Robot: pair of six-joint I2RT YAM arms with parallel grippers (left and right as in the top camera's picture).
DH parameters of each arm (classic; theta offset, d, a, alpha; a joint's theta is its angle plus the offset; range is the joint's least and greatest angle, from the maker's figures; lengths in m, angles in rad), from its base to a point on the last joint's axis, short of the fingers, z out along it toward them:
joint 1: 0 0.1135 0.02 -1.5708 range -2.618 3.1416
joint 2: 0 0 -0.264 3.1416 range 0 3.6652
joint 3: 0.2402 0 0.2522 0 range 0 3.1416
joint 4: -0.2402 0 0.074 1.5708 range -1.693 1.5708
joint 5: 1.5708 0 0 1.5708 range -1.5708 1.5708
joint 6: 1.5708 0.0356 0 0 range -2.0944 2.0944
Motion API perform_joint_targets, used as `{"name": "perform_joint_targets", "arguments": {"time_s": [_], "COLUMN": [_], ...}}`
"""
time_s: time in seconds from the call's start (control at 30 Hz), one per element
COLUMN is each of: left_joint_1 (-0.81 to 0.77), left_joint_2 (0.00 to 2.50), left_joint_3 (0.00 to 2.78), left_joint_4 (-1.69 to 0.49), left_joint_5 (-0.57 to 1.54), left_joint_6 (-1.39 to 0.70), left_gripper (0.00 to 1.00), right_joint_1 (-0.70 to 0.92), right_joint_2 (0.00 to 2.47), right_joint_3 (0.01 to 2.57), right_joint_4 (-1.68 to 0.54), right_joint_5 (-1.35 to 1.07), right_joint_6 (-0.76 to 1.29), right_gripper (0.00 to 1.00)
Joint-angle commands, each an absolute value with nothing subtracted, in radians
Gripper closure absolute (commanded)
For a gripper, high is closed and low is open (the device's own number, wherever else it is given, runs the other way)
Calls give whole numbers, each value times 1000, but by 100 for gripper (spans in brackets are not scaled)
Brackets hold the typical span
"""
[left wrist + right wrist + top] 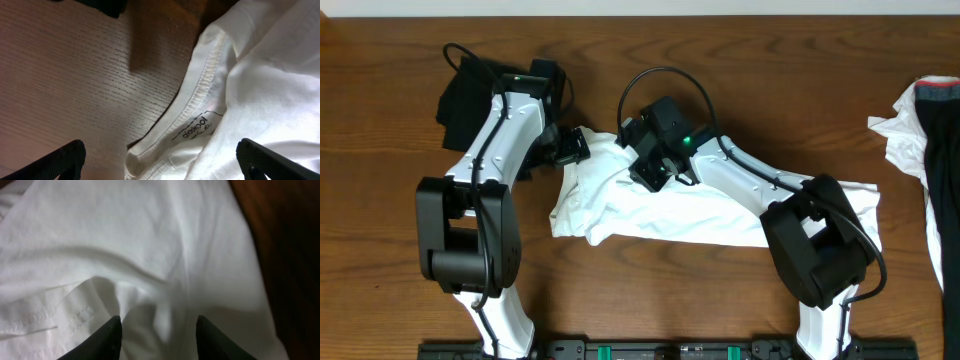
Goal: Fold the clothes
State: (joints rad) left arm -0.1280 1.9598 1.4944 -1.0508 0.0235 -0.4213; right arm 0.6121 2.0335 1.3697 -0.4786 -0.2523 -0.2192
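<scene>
Currently the white T-shirt [660, 215] lies bunched mid-way along the table [380, 200], light and limp, likely to sag, so best taken at the stitched collar [200, 85]; left gripper [162, 155] gapes wide over that collar, right gripper [159, 330] straddles a cloth ridge, pinch unconfirmed.

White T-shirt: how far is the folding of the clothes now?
Done: nothing looks neatly folded; the white T-shirt lies bunched in a strip. In hand: left gripper open over its collar, right gripper astride a cloth ridge. Remaining: this shirt, the black garment and the pile at the right edge.
</scene>
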Motion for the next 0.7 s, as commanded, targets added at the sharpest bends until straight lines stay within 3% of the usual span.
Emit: {"name": "perform_joint_targets", "arguments": {"time_s": [0.0, 0.67], "left_joint_1": [-127, -127], "left_joint_2": [1973, 1973], "left_joint_3": [1488, 1488], "left_joint_4": [-1057, -1056], "left_joint_5": [22, 22], "left_joint_6": [-420, -420], "left_gripper": [2, 2], "right_joint_1": [625, 633], "right_joint_2": [2028, 1993], "right_joint_3": [1372, 1373], "right_joint_4": [-487, -543], "right_joint_5": [-266, -371], "right_joint_6": [-218, -226], "right_gripper": [56, 45]}}
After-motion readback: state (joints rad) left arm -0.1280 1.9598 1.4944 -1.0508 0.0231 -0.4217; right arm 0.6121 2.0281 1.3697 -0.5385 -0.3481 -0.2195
